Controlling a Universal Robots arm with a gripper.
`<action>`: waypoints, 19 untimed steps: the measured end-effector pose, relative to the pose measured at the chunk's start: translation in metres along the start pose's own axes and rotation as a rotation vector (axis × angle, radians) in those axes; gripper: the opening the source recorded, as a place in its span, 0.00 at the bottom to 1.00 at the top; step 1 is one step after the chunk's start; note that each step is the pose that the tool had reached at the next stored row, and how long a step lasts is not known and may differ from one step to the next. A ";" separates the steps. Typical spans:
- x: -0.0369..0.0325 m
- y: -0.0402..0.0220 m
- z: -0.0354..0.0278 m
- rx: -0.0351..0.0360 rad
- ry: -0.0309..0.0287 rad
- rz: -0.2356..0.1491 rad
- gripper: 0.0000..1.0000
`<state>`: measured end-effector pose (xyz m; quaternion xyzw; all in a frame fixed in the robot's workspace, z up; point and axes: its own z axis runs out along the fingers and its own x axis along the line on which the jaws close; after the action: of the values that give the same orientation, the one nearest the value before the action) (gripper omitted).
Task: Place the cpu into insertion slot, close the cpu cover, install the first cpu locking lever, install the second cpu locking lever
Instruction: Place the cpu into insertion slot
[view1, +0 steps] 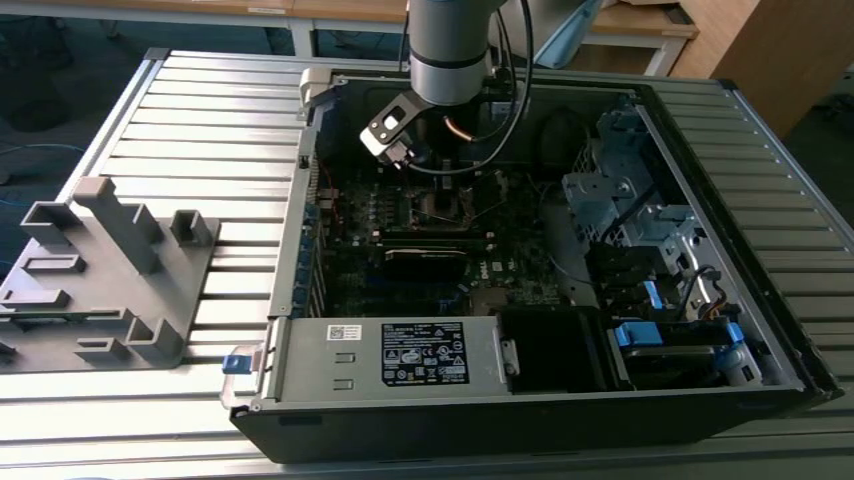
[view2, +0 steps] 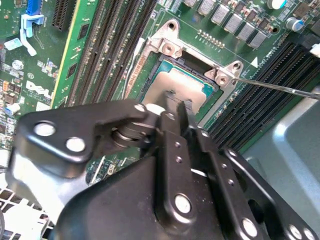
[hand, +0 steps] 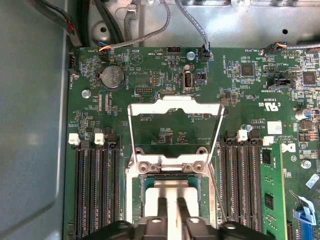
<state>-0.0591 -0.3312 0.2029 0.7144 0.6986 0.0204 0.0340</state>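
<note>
The cpu is a silver-tan square lying flat in the motherboard socket. My gripper hangs directly over it, very close to its top. The cpu cover, a silver frame with an open window, stands swung back from the socket on its hinge, and the green board shows through it. A thin wire locking lever sticks out beside the socket, unlatched. In the exterior view the arm reaches down into the open computer case.
Black memory slots flank the socket, and a green memory module sits on one side. Cables run along the case wall. The labelled power supply and drive cages fill the case. A grey fixture stands on the table.
</note>
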 end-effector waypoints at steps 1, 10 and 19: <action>0.0000 0.0000 0.0000 -0.0001 0.0001 0.000 0.18; 0.0000 0.0002 -0.0001 0.0163 -0.0005 0.000 0.10; 0.0000 0.0001 0.0023 0.0249 -0.0068 -0.001 0.10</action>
<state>-0.0588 -0.3312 0.2006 0.7146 0.6989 0.0092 0.0275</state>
